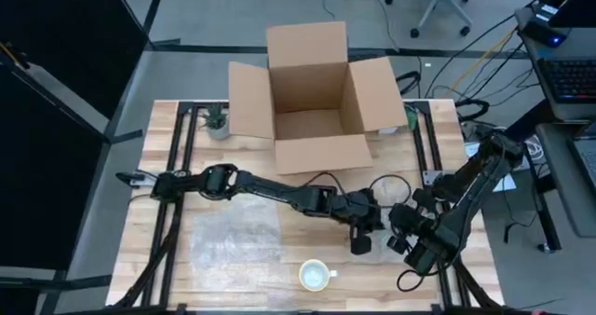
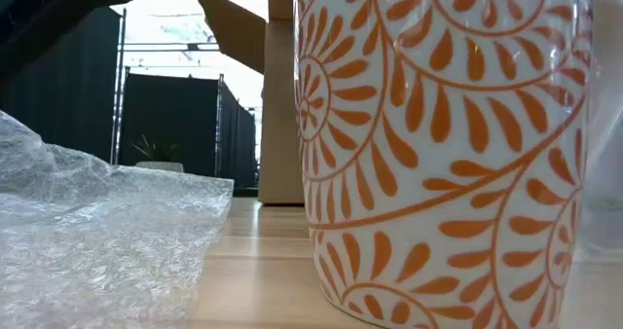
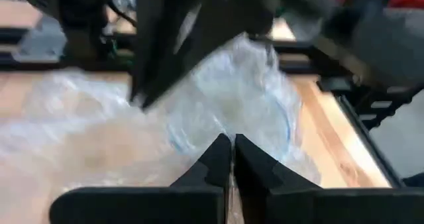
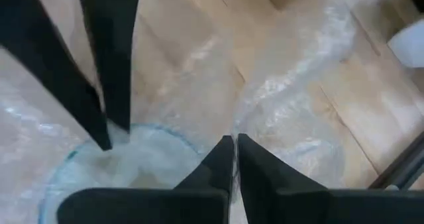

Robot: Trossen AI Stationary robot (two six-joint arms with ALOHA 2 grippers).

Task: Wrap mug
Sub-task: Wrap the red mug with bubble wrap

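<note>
Mug (image 1: 316, 276): white inside, orange swirl pattern outside, standing upright near the table's front edge, well in front of the cardboard box (image 1: 312, 96). Nothing is touching it. The low view has it right up against the lens.

Bubble wrap (image 1: 237, 238): clear sheet lying flat-ish on the table (image 1: 158, 175), just left of the mug and in front of the box. More clear film sits bunched over to the right of the mug, where both grippers meet.

Left gripper (image 1: 360, 241): arm stretches across the table in front of the box, ending right of the mug. Its wrist view shows the fingers (image 3: 215, 161) pressed together with clear film around them; whether they actually pinch any film, can't tell.

Right gripper (image 1: 402, 241): just beside the left one, also right of the mug. Fingers (image 4: 222, 159) closed tight too, over crinkled film; same deal, can't tell if it's gripping any.

Box: open, flaps out, at the back of the table.

Plant (image 1: 216, 119): small pot, just left of the box.
</note>
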